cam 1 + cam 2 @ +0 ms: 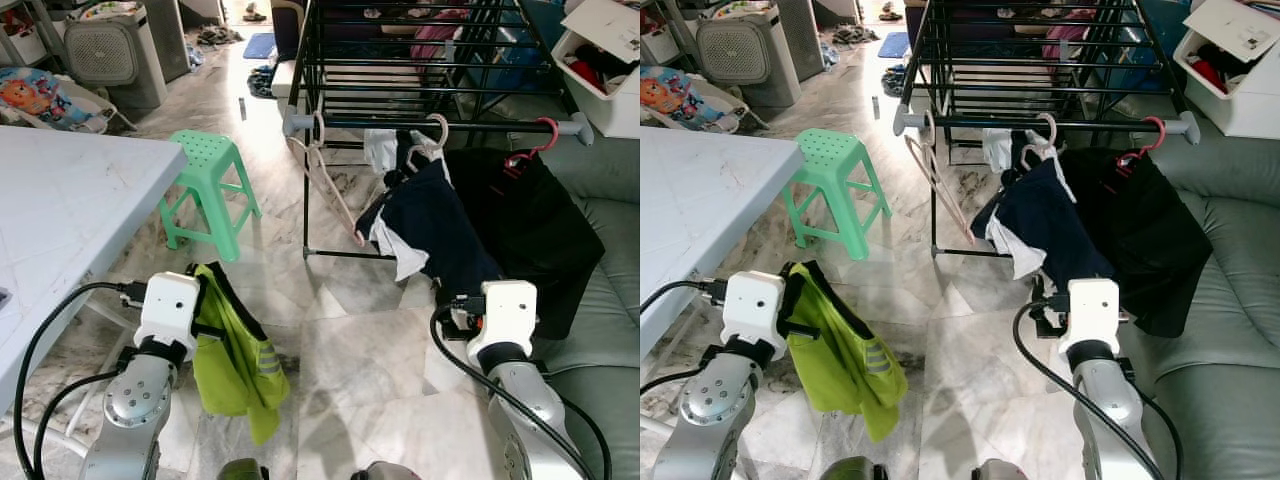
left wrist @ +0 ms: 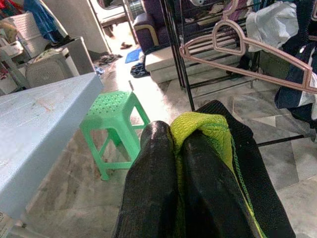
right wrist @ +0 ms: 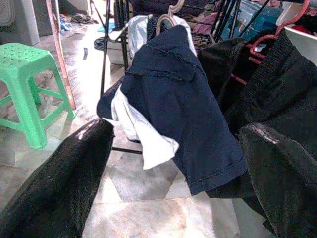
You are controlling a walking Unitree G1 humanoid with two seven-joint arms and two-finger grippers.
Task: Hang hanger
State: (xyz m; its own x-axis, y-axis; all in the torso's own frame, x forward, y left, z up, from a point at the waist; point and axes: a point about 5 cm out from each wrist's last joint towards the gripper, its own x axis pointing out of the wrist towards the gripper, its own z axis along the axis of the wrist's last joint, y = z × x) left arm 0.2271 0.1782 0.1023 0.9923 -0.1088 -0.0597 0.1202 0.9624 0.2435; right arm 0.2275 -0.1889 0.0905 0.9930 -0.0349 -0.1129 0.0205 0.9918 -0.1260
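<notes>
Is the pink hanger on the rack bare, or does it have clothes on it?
Bare. The pink hanger hangs from the rack rail with its frame open, nothing draped on it; the navy garment hangs beside it.

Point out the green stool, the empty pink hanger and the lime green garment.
green stool [image 1: 205,150], left eye view, on its perforated seat.
empty pink hanger [image 2: 247,72], left wrist view, on its lower bar.
lime green garment [image 1: 232,362], left eye view, on the hanging fabric.
</notes>
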